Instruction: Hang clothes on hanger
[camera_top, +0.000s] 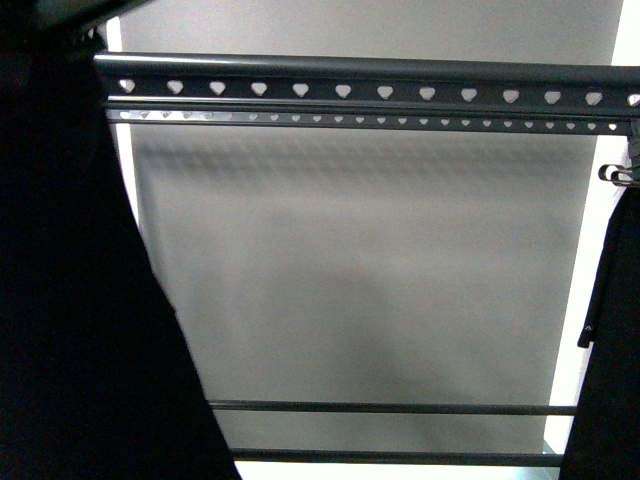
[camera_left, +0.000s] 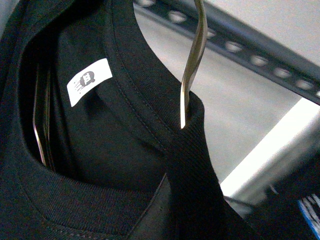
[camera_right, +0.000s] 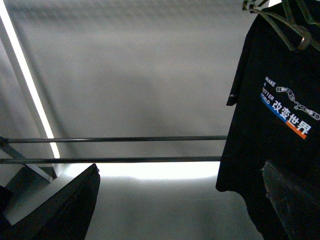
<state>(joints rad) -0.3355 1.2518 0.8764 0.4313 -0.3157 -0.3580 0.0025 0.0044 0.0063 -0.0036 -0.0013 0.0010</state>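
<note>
The black T-shirt (camera_right: 260, 165) hung well beyond my right pincer (camera_right: 180, 167), out past one of its fingers. It was short-sleeved and of matte, soft-looking cloth. Its chest was printed with white lettering beginning MAKE, Chinese characters, a chain-like graphic and a blue stripe ending in orange. Its shoulders sat on thin silvery wire hangers (camera_right: 290, 30). My right pincer gaped wide with nothing between its dark fingers.

Two thin plain round rods (camera_right: 125, 139) ran level in front of that pincer, against a smooth grey wall (camera_top: 360, 270). High above both, the hanger (camera_top: 450, 72) stretched across as a long dark grey metal rail, flat-faced and pierced by a row of small heart-shaped holes.

Another black garment (camera_left: 100, 150) pressed right up against my left pincer. It showed a ribbed, stitched collar, a small white label (camera_left: 89, 81) and a bent silvery wire (camera_left: 192, 65) rising through the neck. I could not tell whether that pincer was wide or narrow.
</note>
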